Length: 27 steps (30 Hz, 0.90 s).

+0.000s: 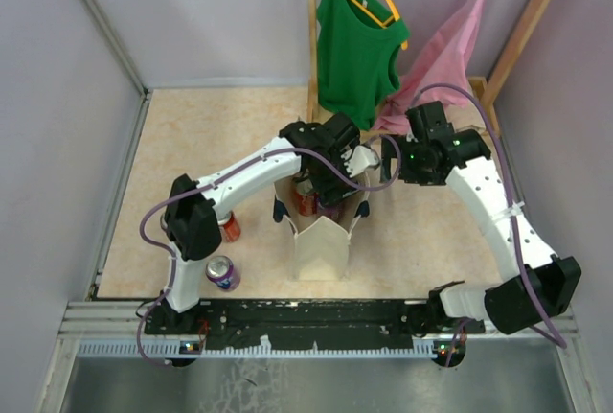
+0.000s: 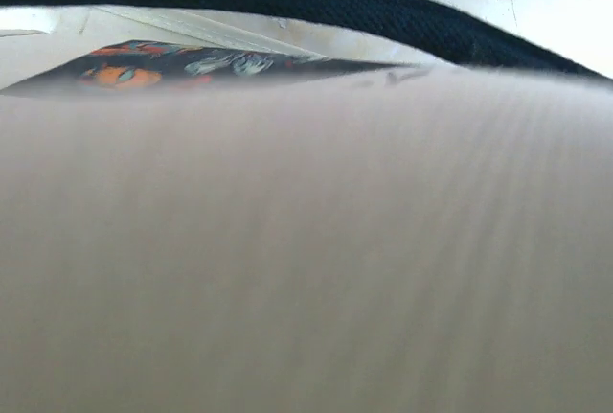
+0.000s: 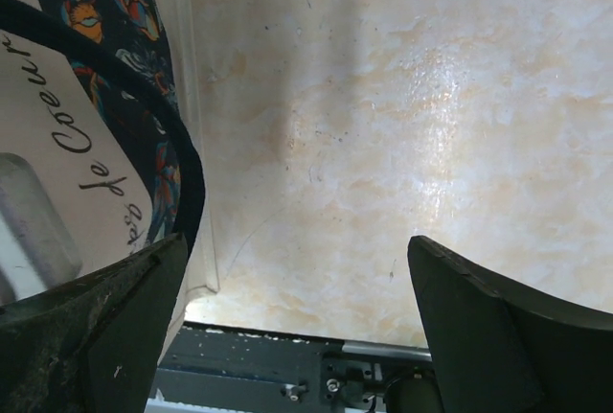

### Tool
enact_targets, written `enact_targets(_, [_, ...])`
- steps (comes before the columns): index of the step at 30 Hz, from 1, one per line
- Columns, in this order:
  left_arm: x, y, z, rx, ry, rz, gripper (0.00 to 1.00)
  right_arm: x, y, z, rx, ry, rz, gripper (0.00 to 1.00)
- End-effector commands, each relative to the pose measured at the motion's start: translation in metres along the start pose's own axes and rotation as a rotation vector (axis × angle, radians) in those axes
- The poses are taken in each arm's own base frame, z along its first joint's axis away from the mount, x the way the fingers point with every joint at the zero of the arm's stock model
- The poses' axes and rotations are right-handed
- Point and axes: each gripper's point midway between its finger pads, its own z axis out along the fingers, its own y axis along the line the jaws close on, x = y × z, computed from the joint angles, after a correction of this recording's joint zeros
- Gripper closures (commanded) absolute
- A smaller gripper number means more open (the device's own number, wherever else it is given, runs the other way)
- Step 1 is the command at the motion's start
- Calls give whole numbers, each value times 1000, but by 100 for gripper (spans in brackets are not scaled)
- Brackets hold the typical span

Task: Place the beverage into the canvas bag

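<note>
Two arms meet over the canvas bag [image 1: 321,245], which stands upright near the front of the table [image 1: 192,145] with its mouth open. From the left, the left gripper [image 1: 324,193] hangs right at that mouth, and I can't tell whether its jaws are apart or closed on anything. Its own camera is pressed so close that blurred beige cloth fills nearly the whole view, with only the navy handle [image 2: 383,11] and a strip of orange-patterned lining [image 2: 124,73] above it. Just under that gripper a beverage can [image 1: 305,204] of a reddish colour shows inside the bag's mouth, with something dark purple next to it that I can't make out. The right gripper [image 3: 297,250] sits at the bag's far right corner, jaws spread wide with bare tabletop between them. One finger [image 3: 86,336] is right beside the bag's handle and printed side, holding nothing. Left of the bag, out on the table, stand a red can [image 1: 229,228] and a purple can [image 1: 223,272]. Behind it hang a green tank top [image 1: 354,49] and a pink garment [image 1: 445,49].
</note>
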Motion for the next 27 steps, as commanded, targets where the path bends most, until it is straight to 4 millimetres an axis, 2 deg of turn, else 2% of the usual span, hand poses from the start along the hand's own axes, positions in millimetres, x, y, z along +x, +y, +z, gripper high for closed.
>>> enact_targets(1, [-37, 0, -28, -31, -130, 26, 20, -7, 12, -8, -72, -49, -28, 1])
enact_targets(4, [-44, 1, -34, -42, -154, 31, 16, -6, 13, -9, -73, -50, -27, 1])
enact_targets(10, [-51, 7, -43, -79, -179, 43, 15, -5, 12, -10, -73, -49, -26, 1])
enact_targets(14, [-62, 14, -60, -125, -222, 54, 15, -5, 12, -10, -75, -49, -26, 1])
enact_targets(18, [-74, 21, -85, -182, -290, 64, 15, -6, 13, -9, -76, -49, -26, 1])
enact_targets(23, [-85, 30, -129, -252, -421, 62, 15, -10, 15, -6, -78, -50, -26, 1])
enact_targets(27, [-83, 56, -164, -333, -499, 16, 15, -15, 16, -4, -80, -57, -30, 1])
